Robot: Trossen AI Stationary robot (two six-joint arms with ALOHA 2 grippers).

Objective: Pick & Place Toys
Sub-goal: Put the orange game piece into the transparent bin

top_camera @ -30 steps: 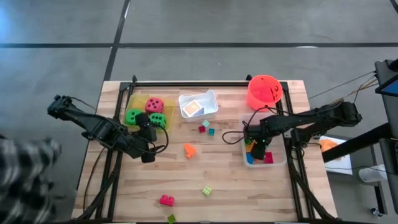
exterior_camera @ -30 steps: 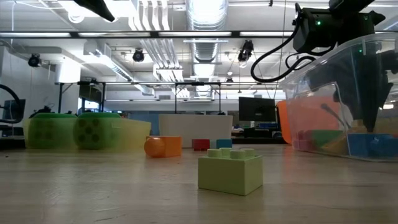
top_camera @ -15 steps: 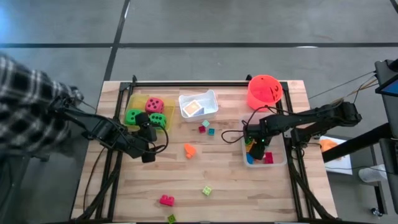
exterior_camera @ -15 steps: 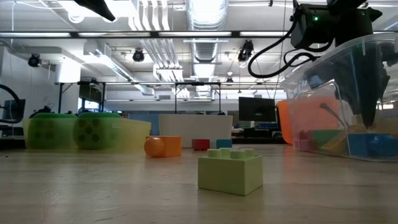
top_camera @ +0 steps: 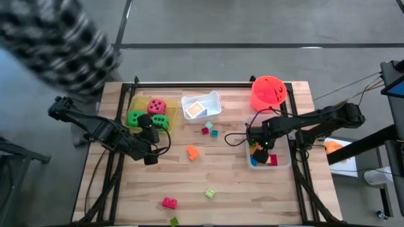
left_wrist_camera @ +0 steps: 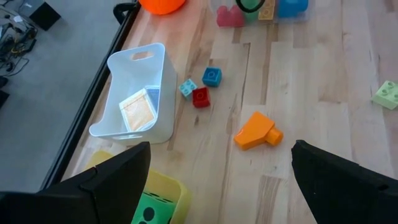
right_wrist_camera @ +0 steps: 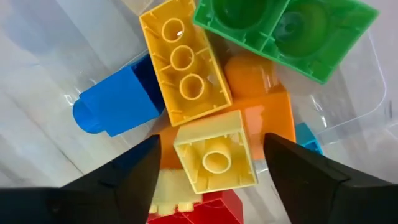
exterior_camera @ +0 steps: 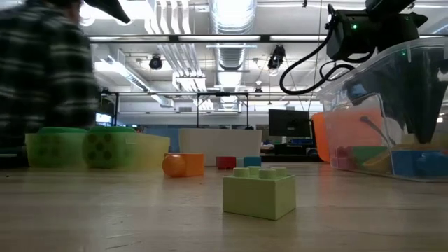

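**Right wrist view: pale brick let go inside the clear tray**

Right wrist view shows the right gripper (right_wrist_camera: 211,165) with its fingers spread apart on either side of a pale yellow brick (right_wrist_camera: 214,158), which lies stud-hollow up on the heap and is no longer pinched. A second ago those fingers stood noticeably closer together, so this looks like a release just made. Around it lie a long yellow brick (right_wrist_camera: 185,59), a blue brick (right_wrist_camera: 115,102), an orange brick (right_wrist_camera: 264,102) and a green brick (right_wrist_camera: 286,31), all within the clear tray (top_camera: 285,162).

I judge that one more toy is delivered and the right arm is free to fetch another.

From above, bricks remain loose on the table (top_camera: 240,202): an orange one (top_camera: 192,151), a lime one (top_camera: 209,193) and a pink one (top_camera: 168,203). The left gripper (top_camera: 150,159) waits near the yellow tray (top_camera: 140,102), claw wide and empty. A person in a checked sleeve (top_camera: 60,38) now stands by the far left corner, nearer than before.

No brand, label or legible writing shows anywhere.
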